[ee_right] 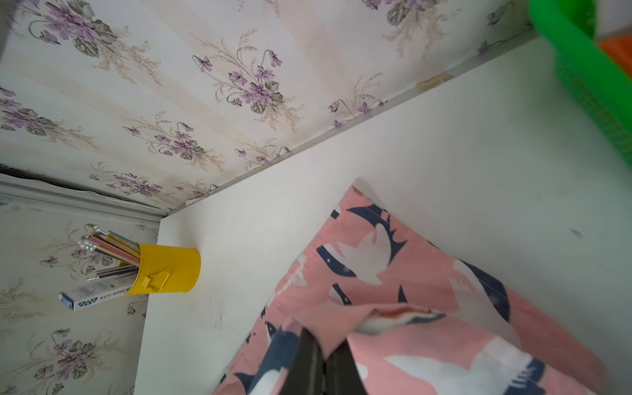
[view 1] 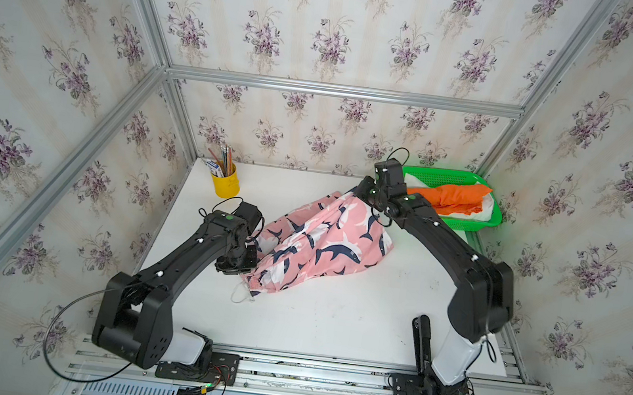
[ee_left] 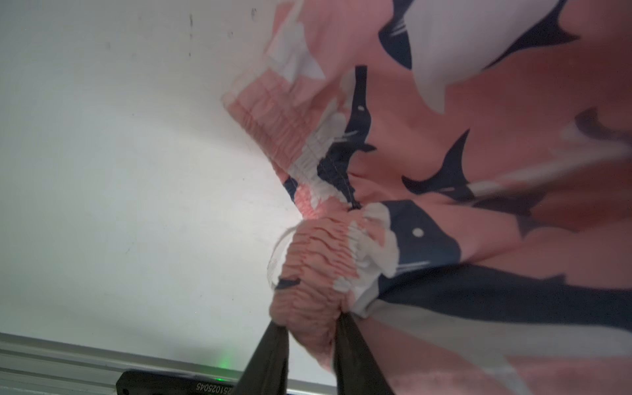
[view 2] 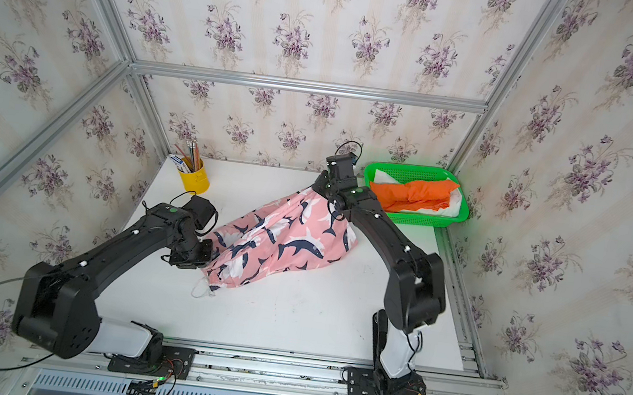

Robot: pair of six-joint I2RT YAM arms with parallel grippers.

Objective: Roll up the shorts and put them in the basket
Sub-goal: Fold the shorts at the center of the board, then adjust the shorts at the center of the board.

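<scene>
Over table [view 1: 331, 325]: pink shorts [view 1: 325, 245] strung between both arms, near end low on the surface, far end raised beside basket [view 1: 465, 225], with orange shorts [view 1: 452, 197] and white shorts [view 1: 485, 212] inside. Likely trouble: slipping free at waistband [ee_left: 314, 266] with any loosening of that pinch, then collapsing into a heap too uneven to roll; dragging toward the basket under pull from the raised end.

Left gripper [ee_left: 309, 325]: jaws a little apart, bunched waistband pinched between, touching both fingers [ee_left: 270, 359]. Right gripper [ee_right: 325, 338]: closed tight on the far edge.
</scene>
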